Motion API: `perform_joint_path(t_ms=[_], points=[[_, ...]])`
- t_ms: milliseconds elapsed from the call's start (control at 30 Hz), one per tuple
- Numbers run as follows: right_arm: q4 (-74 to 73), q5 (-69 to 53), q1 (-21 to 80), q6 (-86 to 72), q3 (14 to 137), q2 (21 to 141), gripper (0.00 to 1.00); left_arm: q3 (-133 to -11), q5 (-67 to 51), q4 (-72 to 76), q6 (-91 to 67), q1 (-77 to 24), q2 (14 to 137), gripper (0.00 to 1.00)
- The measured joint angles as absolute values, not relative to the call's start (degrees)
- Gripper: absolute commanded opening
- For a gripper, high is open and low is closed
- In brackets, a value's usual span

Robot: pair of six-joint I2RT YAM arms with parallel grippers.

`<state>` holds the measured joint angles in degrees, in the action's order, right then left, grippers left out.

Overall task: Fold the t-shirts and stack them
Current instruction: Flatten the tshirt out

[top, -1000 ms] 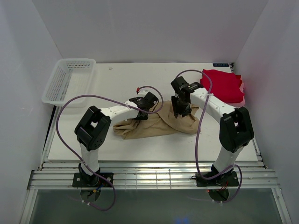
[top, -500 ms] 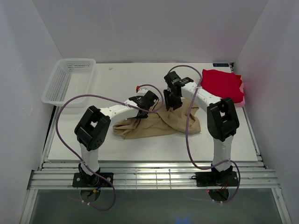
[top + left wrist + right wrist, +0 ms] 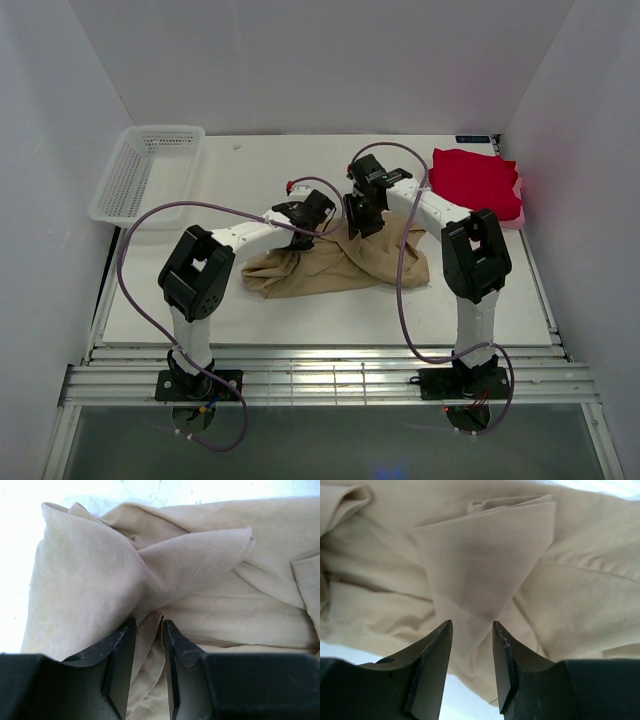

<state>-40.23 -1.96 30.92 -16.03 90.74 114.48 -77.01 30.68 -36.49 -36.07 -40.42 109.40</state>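
The tan t-shirt [image 3: 330,265] lies crumpled mid-table, its upper edge pulled up toward both grippers. My left gripper [image 3: 320,224] is closing on a bunched fold of it; in the left wrist view the cloth [image 3: 150,570] gathers to a point between the fingertips of the left gripper [image 3: 148,622]. My right gripper [image 3: 361,224] stands close beside the left one, part open over another fold. In the right wrist view the right gripper [image 3: 472,623] hovers just above a triangular flap [image 3: 485,565]. The red t-shirt [image 3: 475,183] lies folded at the back right.
A white mesh basket [image 3: 148,172] sits at the back left corner. White walls close in the table [image 3: 250,165] on three sides. Purple cables loop from both arms above the surface.
My right gripper has swung left and toward the back, moving empty toward the left gripper. The left gripper rose slightly.
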Motion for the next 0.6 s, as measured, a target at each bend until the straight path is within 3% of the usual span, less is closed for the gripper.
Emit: perform_joint_path(t_ms=[600], points=[[-40.12, -5.21, 34.57, -11.88, 90.61, 116.22, 0.43, -77.01, 28.6, -36.86, -36.67, -38.79, 112.27, 0.34]])
